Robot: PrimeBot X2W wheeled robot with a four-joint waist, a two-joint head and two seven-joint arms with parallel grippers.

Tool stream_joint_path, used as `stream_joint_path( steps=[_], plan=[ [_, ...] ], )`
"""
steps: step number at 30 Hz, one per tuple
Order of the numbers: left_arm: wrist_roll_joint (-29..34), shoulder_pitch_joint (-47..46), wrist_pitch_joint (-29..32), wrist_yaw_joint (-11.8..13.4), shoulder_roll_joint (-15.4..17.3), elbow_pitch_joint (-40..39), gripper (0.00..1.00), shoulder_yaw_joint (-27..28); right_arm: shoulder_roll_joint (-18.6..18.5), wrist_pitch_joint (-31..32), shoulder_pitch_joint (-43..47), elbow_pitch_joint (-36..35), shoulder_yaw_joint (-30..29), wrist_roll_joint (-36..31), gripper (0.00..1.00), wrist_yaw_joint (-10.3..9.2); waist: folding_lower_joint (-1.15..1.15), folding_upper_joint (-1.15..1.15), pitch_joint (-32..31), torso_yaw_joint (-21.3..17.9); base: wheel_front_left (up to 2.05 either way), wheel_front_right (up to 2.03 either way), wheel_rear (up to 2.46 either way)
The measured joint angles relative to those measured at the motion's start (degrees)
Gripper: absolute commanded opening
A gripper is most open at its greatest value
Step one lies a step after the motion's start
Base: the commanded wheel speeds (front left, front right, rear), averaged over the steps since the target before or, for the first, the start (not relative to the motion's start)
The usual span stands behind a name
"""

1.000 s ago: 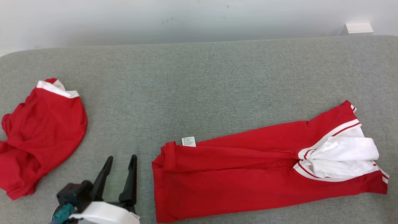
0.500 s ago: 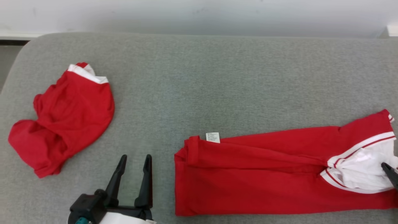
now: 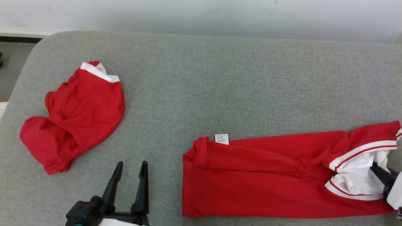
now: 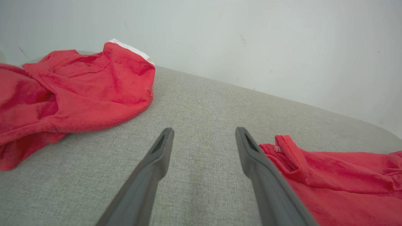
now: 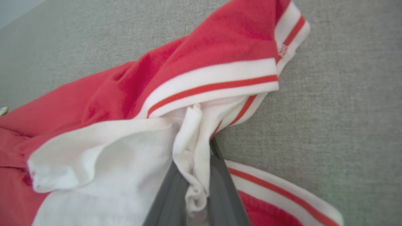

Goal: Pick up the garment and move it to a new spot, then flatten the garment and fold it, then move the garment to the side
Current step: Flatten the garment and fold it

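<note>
**Ana:** Fingers (image 5: pixel 224 188) of the right gripper (image 5: pixel 195 160) first; what have they got?

**Ben:** They are clenched on a bunched white fold (image 5: pixel 191 150) at the striped end of the long red garment (image 5: pixel 204 47); the right wrist view shows the cloth squeezed between the two dark fingers and wrinkling above them; in the head view that gripper (image 3: pixel 378 171) enters from the right edge, its tips buried in the white cloth.

**Ana:** And the left gripper (image 3: pixel 132 164)?

**Ben:** Released; its fingers stand spread over bare upholstery at the bottom of the head view, grasping nothing; the left wrist view puts the same gripper (image 4: pixel 204 130) just beside the garment's hemmed end (image 4: pixel 329 182); whether finger and cloth touch, I cannot tell.

**Ana:** Now the rest, biggest first.

**Ben:** A grey upholstered surface (image 3: pixel 220 78) spans the head view, with a pale wall (image 3: pixel 201 12) behind it. The long red garment (image 3: pixel 267 179) lies lengthways across the right half, hemmed end toward the middle, striped end at the right edge. A crumpled red garment (image 3: pixel 78 113) with a white band sits well apart, on the left. Then comes the white trim with its red stripe (image 3: pixel 361 152), lifted around the gripped fold; smallest, a white label (image 3: pixel 222 138) at the garment's far edge near the hem.
</note>
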Motion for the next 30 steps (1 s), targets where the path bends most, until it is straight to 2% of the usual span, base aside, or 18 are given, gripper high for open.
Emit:
stream_joint_path(
  steps=[9, 15, 19, 24, 30],
  plan=[
    [-0.69, 1.04, 0.0, -0.82, -0.41, 2.69, 1.0, 1.69, -5.92, -3.13, 2.31, -0.63, -6.98, 1.75, 0.0, 0.23, 0.0, 0.0, -2.26, -1.38, 0.0, 0.0, 0.0],
    [-0.32, 1.62, 0.0, -0.9, -0.42, 4.76, 1.0, 2.23, -11.29, -3.3, 5.2, -1.09, -14.46, 1.69, 0.0, 0.23, 0.0, 0.0, -3.97, -2.03, 0.0, 0.0, 0.0],
    [0.9, 2.28, 0.0, -0.99, -0.43, 5.75, 1.0, 2.41, -13.23, -2.2, 6.16, -3.82, -17.48, -0.05, 0.0, 0.23, 0.0, 0.0, -5.17, -2.25, 0.0, 0.0, 0.0],
    [1.02, 2.93, 0.0, -0.8, -0.43, 5.81, 1.0, 2.05, -12.66, 1.85, 6.1, -12.85, -13.88, -1.09, 0.0, 0.22, 0.0, 0.0, -6.89, -2.77, 0.0, 0.0, 0.0],
    [0.76, 2.84, 0.0, -0.12, -0.44, 5.41, 1.0, 0.8, -7.25, 9.43, 4.8, -23.73, -1.72, -0.48, 0.0, 0.22, 0.0, 0.0, -7.73, -3.36, 0.0, 0.0, 0.0]
  ],
)
